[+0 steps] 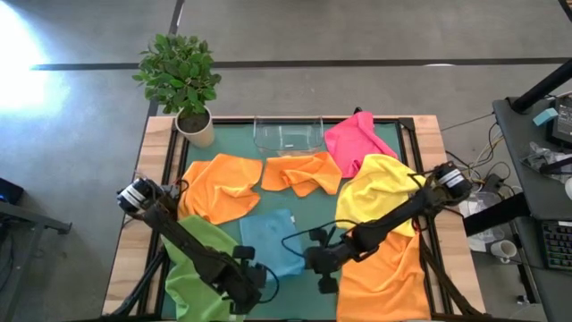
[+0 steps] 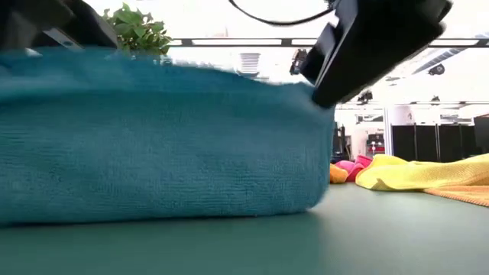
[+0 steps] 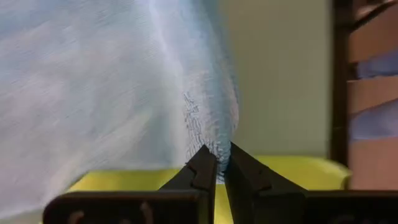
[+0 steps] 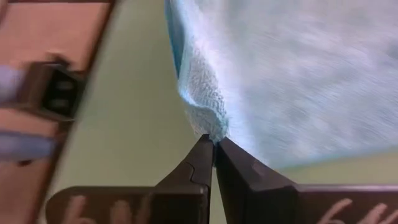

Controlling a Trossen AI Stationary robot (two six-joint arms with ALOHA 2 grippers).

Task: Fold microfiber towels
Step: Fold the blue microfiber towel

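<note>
Light blue towel (image 2: 153, 137) pinched by both grippers' jaws — left (image 3: 221, 163), right (image 4: 213, 144) — clear tray (image 1: 288, 134) empty.

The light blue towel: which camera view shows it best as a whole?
The high view: only there the whole light blue towel shows, on the mat between both arms. The low view shows just one thick side of it. Each wrist view shows only a corner, pinched by the left hand or the right hand.

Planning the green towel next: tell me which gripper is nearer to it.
Left. The left gripper sits right beside the green towel, pinching the light blue towel at its near edge. The right gripper pinches that towel's other corner, farther off.
</note>
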